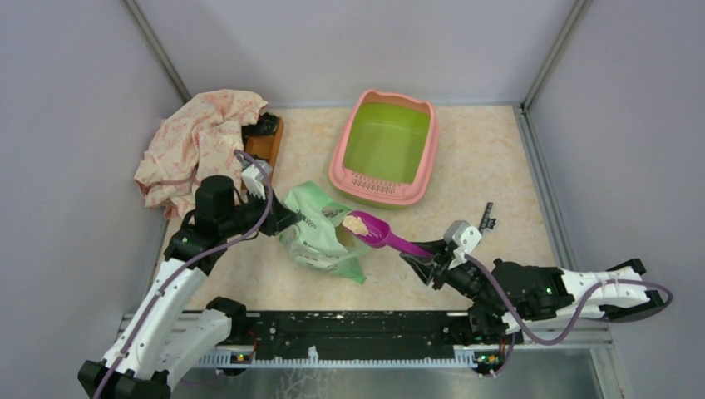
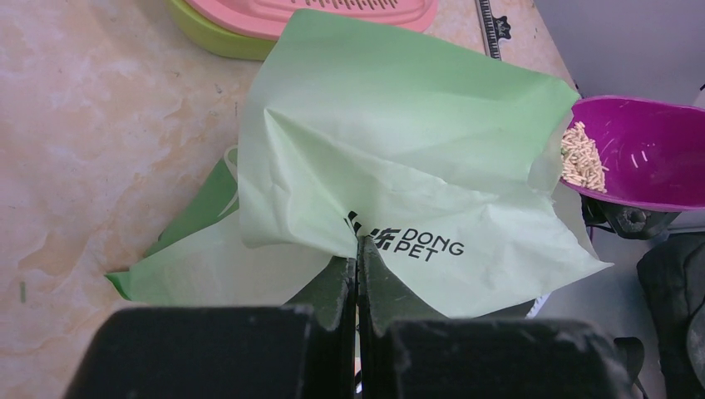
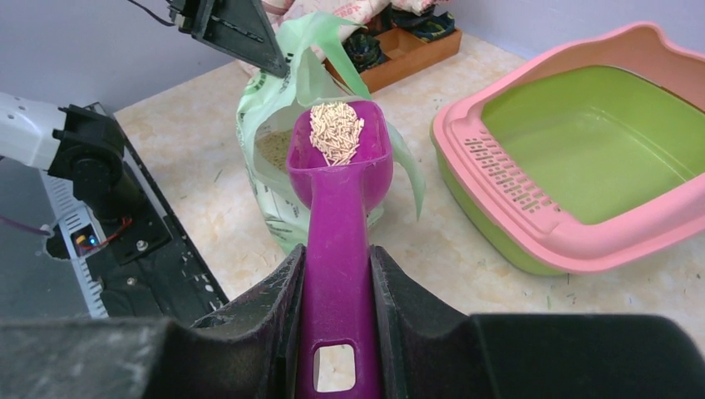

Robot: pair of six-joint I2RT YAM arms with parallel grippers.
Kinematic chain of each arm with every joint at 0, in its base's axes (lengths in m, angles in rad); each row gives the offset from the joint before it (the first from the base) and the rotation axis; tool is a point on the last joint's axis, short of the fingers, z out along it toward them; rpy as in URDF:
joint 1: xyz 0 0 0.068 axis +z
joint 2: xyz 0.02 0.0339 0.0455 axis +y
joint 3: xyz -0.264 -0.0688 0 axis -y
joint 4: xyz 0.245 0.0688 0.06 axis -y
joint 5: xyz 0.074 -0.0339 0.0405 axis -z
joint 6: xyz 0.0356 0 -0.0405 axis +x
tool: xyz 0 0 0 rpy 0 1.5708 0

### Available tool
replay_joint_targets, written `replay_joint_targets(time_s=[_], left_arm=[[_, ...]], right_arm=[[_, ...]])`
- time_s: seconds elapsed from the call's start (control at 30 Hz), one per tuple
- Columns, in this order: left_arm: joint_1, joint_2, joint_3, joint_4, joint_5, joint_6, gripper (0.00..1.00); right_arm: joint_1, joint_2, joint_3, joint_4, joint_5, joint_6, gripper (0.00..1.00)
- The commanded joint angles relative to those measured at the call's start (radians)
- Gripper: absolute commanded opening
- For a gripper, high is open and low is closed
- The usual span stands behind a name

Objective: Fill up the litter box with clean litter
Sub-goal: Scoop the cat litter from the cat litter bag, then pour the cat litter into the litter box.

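Right wrist view shows the right hand (image 3: 337, 253) clamped on the handle of the magenta scoop (image 3: 337, 208), whose bowl carries a small heap of clean litter (image 3: 336, 131). From above, the litter box (image 1: 387, 141) sits on the tabletop (image 1: 490, 166), its inside bare green, with no granules that I can make out. The loaded bowl hangs just on the near side of the box's slotted ledge, at the mouth of the green bag (image 1: 320, 241), which stands on that same near side. The left hand (image 1: 281, 218) is shut tight on a pinch of the bag's upper edge, farther from the box than the scoop.

The scoop's long axis runs from the right hand toward the bag, roughly along the box's near ledge. The box therefore lies to the side of the bowl, not ahead of it. In my judgement, the right arm must swing the bowl level across that ledge before tipping.
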Motion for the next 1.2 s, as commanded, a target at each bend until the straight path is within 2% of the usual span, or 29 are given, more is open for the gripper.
replay_joint_targets(time_s=[0.0,0.27,0.57,0.73,1.0,1.17], left_arm=[[0.0,0.002,0.063,0.066,0.004,0.022,0.0],[0.001,0.013,0.069,0.082,0.007,0.011,0.0],[0.001,0.009,0.069,0.083,0.008,0.01,0.0],[0.001,0.003,0.067,0.089,0.019,0.008,0.0],[0.001,0.002,0.057,0.112,0.059,0.001,0.0],[0.001,-0.003,0.055,0.121,0.077,0.001,0.0]], right_arm=[[0.005,-0.009,0.071,0.021,-0.046,-0.008,0.0],[0.005,-0.01,0.095,0.012,-0.101,-0.01,0.0],[0.005,-0.058,0.134,0.047,-0.086,-0.082,0.0],[0.004,-0.04,0.173,0.056,0.027,-0.154,0.0],[0.004,0.005,0.21,0.237,0.286,-0.37,0.0],[0.004,0.057,0.264,0.293,0.365,-0.468,0.0]])
